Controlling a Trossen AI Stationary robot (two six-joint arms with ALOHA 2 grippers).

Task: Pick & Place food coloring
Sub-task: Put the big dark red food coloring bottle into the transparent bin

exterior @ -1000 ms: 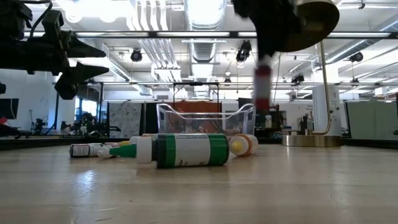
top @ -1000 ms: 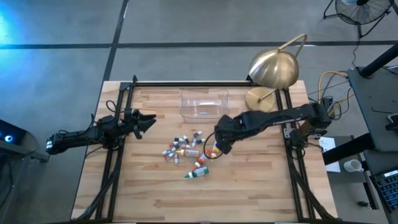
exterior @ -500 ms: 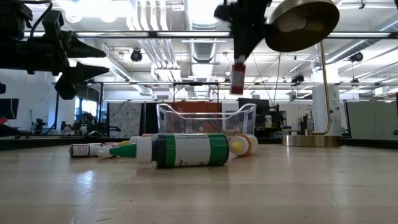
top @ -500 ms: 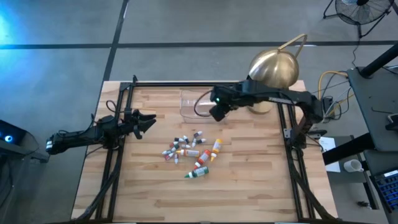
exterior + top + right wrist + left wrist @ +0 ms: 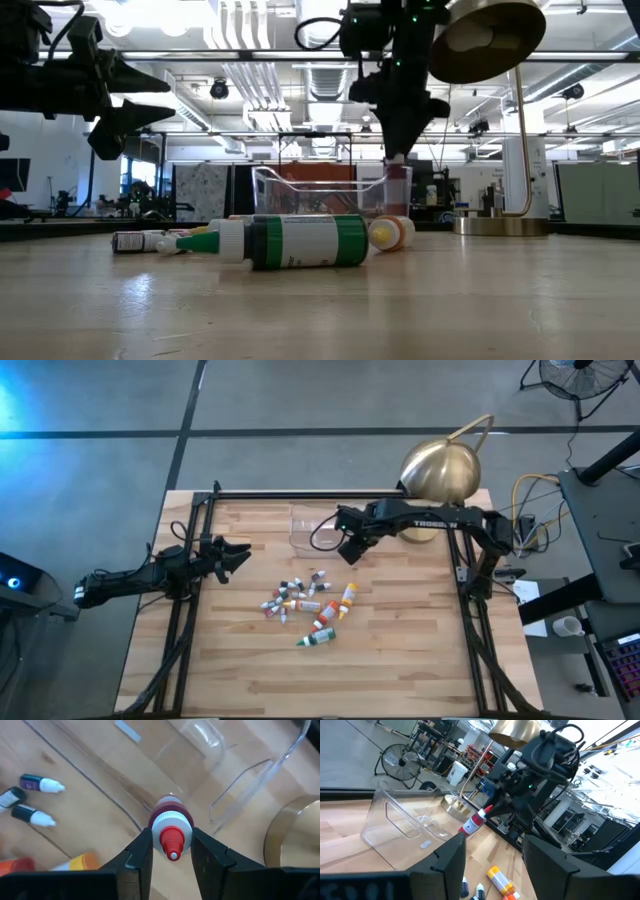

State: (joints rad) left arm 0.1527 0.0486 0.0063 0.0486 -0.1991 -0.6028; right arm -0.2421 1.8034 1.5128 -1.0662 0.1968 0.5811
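Right hand [image 5: 171,851] is pinching a red food coloring bottle [image 5: 171,822] above the clear tub [image 5: 405,822]'s right rim. I'd nudge it over the middle before letting go. Left hand [image 5: 240,552] idles partly open at the left.

Two slim black jointed arms; the right arm [image 5: 430,517] carries white lettering, a looping black cable and small green lights.

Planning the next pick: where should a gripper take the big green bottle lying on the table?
The green bottle lies on its side at the pile's near edge. Probably best from straight above, fingers across its round body mid-length, away from the narrow white cap; neighbours crowd only its far side.
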